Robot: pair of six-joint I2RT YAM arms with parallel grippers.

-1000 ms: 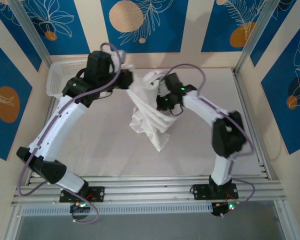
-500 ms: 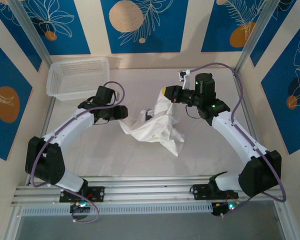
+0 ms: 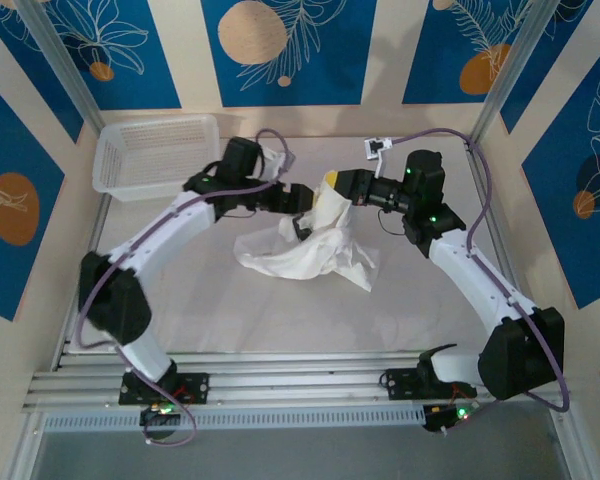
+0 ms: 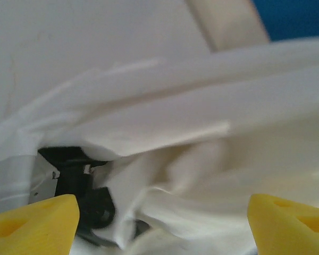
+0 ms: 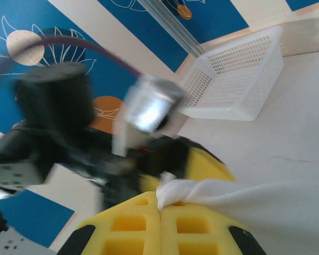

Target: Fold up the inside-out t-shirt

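Pinching the white t-shirt (image 3: pixel 305 255): right gripper (image 5: pixel 160 204) clamped.
Beside it, left gripper (image 4: pixel 159 220) gapes wide over the table (image 3: pixel 180 300) middle.

The walls (image 3: pixel 320 80) carry deep blue panels between cream stripes, drawn with white leaf outlines and tan or orange discs. Slanted metal posts (image 3: pixel 513 65) stand at the far corners. The table (image 3: pixel 230 310) is pale, matt and evenly lit, with grooved aluminium rails (image 3: pixel 300 365) along its near edge. A white mesh basket (image 3: pixel 155 155) sits at its far left corner.
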